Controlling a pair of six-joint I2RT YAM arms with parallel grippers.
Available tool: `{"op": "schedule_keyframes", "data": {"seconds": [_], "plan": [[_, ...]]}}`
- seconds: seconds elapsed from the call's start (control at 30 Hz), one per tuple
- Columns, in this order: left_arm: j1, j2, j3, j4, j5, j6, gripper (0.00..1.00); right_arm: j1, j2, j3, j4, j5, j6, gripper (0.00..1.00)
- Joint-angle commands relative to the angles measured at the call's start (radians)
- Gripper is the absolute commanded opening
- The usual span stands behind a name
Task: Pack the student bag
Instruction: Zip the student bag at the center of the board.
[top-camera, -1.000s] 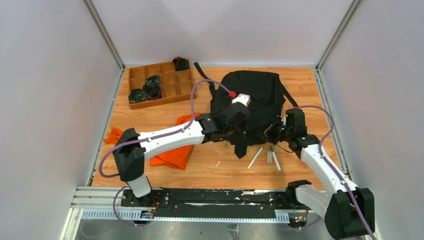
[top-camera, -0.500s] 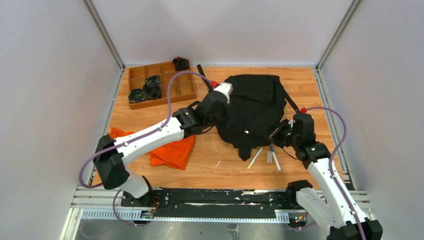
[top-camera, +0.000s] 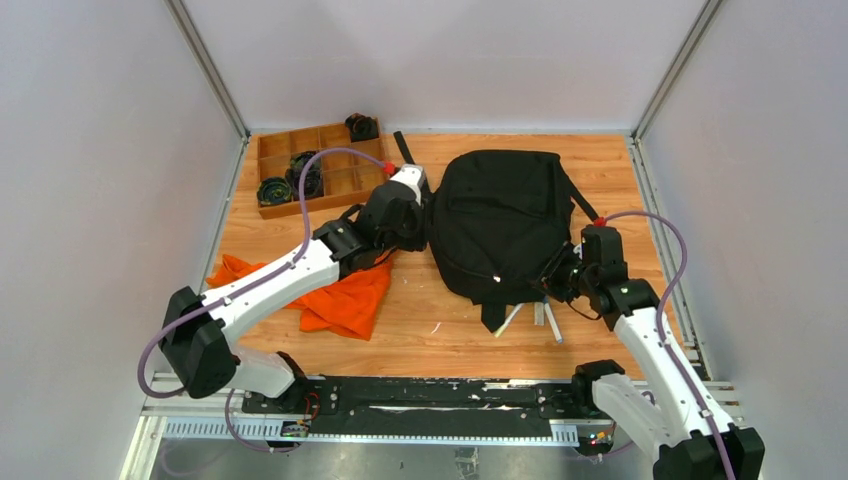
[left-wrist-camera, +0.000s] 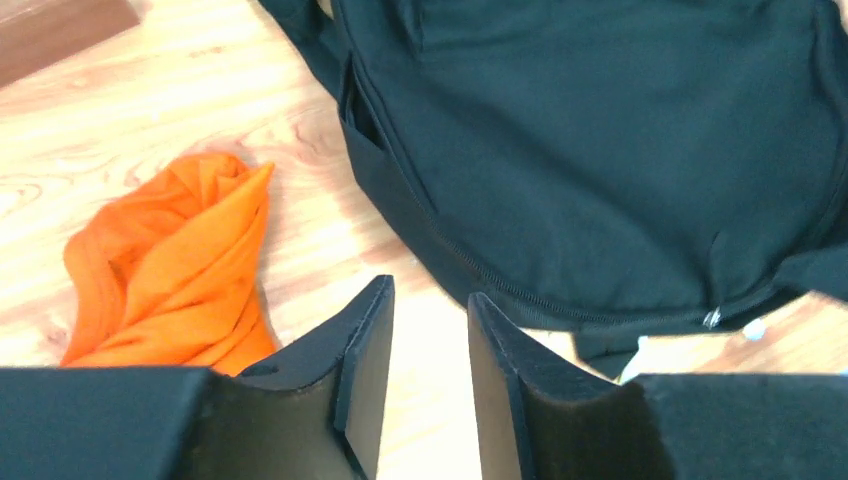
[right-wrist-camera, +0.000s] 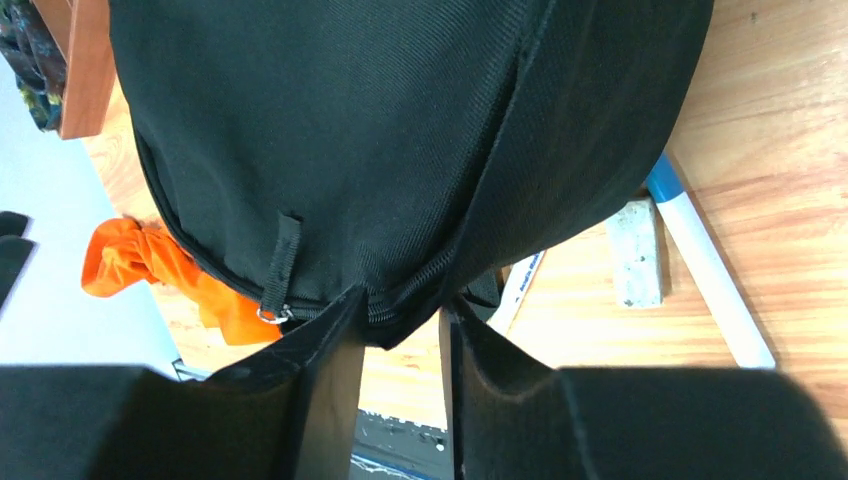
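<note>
The student bag (top-camera: 500, 215), a big black backpack, lies flat in the middle of the table and fills most of both wrist views (left-wrist-camera: 600, 150) (right-wrist-camera: 350, 130). My left gripper (top-camera: 398, 240) (left-wrist-camera: 430, 290) hovers open just off the bag's left side, with only bare wood between its fingers. My right gripper (top-camera: 553, 278) (right-wrist-camera: 402, 297) is open at the bag's near right edge. The zippered seam hangs loosely at its fingertips, not clamped.
An orange cloth (top-camera: 340, 300) (left-wrist-camera: 170, 260) lies left of the bag. A pen (top-camera: 510, 320), a grey eraser (right-wrist-camera: 634, 250) and a blue-capped marker (right-wrist-camera: 705, 255) poke out under the bag's near edge. A wooden divided tray (top-camera: 310, 204) with black parts sits at the back left.
Both grippers went from shut to open and let go of the bag. The left arm drew back leftward off it. The bag settled flat, covering the pens' upper ends.
</note>
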Motion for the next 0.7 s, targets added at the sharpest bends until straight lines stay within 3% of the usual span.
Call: {"op": "schedule_keyframes", "data": {"seconds": [0.0,0.2,0.37,0.67], "plan": [[0.006,-0.003,-0.058,0.038,0.148,-0.044,0.43,0.001,0.005,0.097,-0.076,0.015,-0.117,0.4],[0.006,0.054,-0.131,0.224,0.361,-0.202,0.67,0.002,0.0,0.212,-0.171,0.081,-0.208,0.45],[0.007,0.116,-0.124,0.277,0.41,-0.265,0.67,0.002,-0.002,0.248,-0.188,0.089,-0.223,0.46],[0.009,0.232,-0.051,0.177,0.4,-0.286,0.69,0.001,0.003,0.254,-0.185,0.066,-0.225,0.47]]}}
